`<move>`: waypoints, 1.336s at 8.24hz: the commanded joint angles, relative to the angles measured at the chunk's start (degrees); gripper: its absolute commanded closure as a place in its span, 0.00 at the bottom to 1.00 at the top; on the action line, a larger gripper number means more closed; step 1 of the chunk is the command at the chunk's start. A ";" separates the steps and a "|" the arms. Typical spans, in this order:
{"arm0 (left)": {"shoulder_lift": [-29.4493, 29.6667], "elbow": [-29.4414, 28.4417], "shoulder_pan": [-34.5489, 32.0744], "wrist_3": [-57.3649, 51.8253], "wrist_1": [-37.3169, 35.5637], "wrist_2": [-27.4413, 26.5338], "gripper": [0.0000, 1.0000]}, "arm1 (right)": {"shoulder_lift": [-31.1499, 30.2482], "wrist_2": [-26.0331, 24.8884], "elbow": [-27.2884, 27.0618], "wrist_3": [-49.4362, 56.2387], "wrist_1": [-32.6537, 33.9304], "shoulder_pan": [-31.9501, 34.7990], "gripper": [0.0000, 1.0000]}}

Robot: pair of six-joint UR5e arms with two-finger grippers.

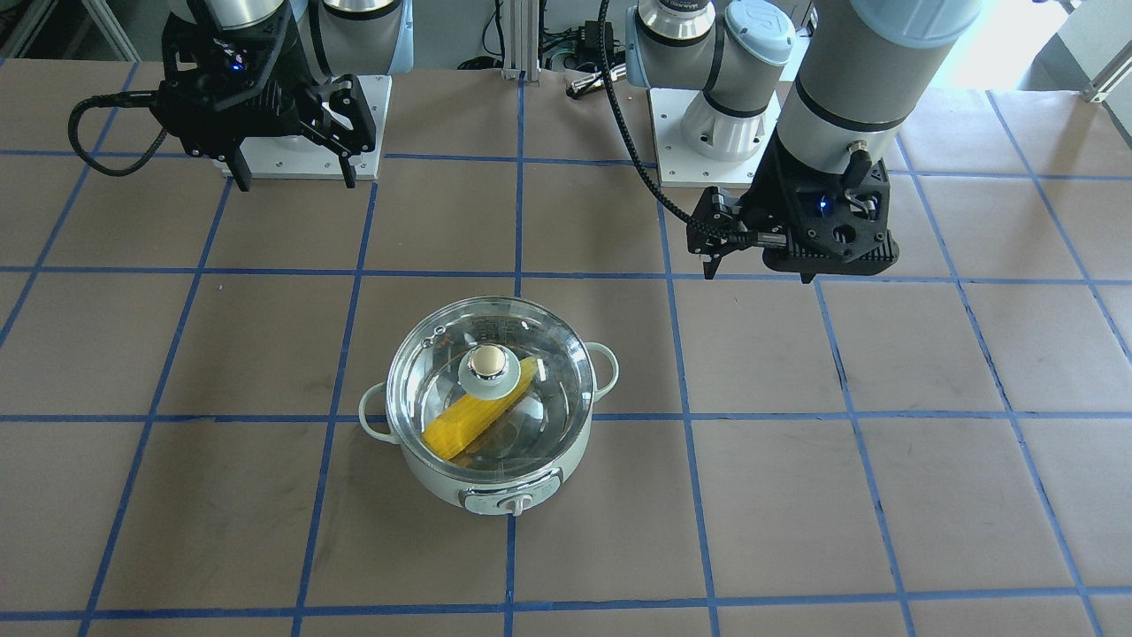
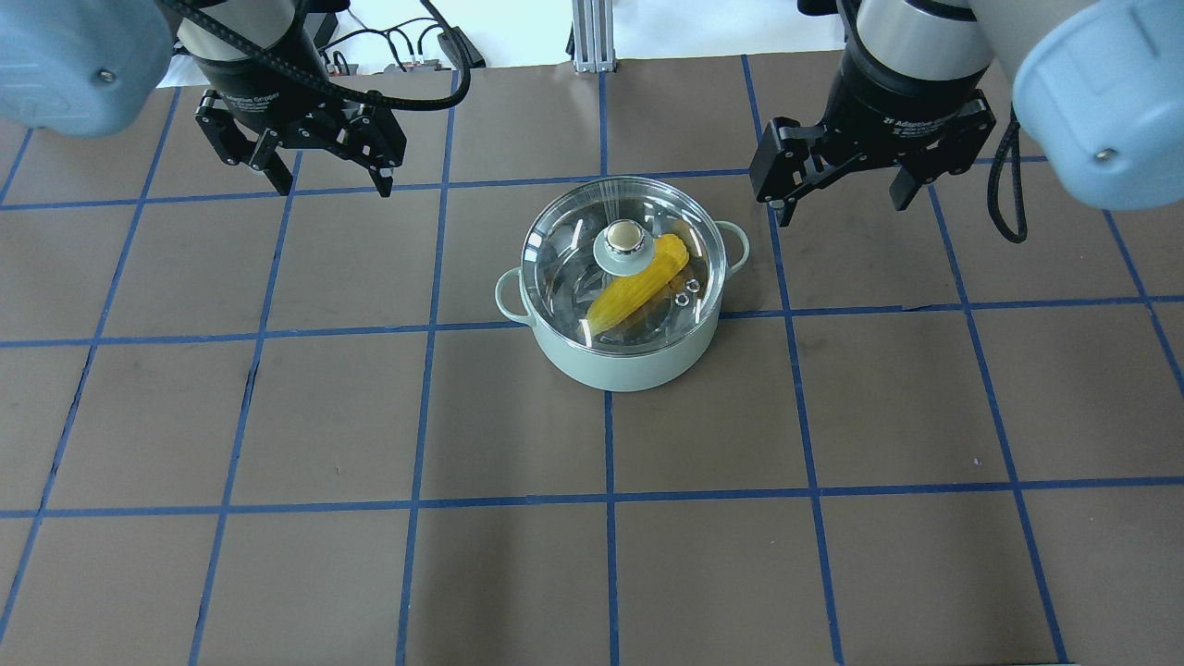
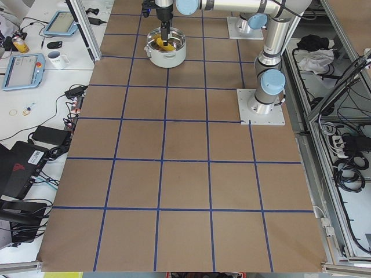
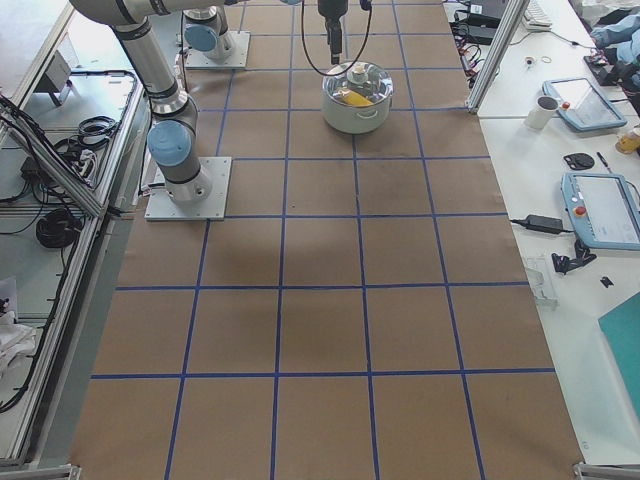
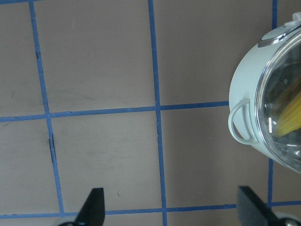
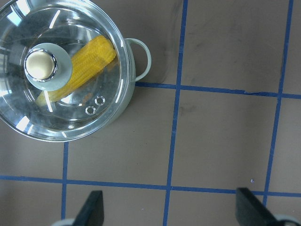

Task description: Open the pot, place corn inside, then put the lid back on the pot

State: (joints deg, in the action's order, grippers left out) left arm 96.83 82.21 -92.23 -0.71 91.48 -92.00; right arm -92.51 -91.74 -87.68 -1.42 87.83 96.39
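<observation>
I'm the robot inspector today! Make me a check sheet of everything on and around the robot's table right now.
Surface: brown paper-covered table with a blue tape grid.
Job's things: round pale mint-green electric pot stands upright; bright yellow toy corn lies inside it; clear glass dome lid with wooden knob sits on the pot.
Clutter: nothing seen.
Claws: left claw and right claw are both open and empty, one on each side of the pot, apart from it.
Cables: black ribbed hose loops off the left arm, second black hose off the right.
Surroundings: side benches with a tablet and a white mug.
</observation>
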 commanded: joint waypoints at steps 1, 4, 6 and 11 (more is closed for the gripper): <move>-0.42 0.15 0.12 -0.08 0.01 -0.02 0.00 | 0.04 -0.02 -0.03 0.01 0.06 0.03 0.00; -0.42 0.41 0.12 -0.17 -0.17 -0.20 0.00 | -0.04 0.07 -0.03 0.01 0.06 0.12 0.00; -0.42 0.59 0.12 -0.34 -0.95 -0.20 0.00 | -0.04 0.16 -0.12 0.01 0.06 0.12 0.00; -0.42 0.68 0.12 -0.78 -1.05 -0.20 0.00 | 0.04 0.16 -0.12 0.01 0.14 0.12 0.00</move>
State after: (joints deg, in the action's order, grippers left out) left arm 96.42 82.85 -92.11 -1.27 90.45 -92.20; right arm -92.47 -91.58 -87.80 -1.41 87.95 96.50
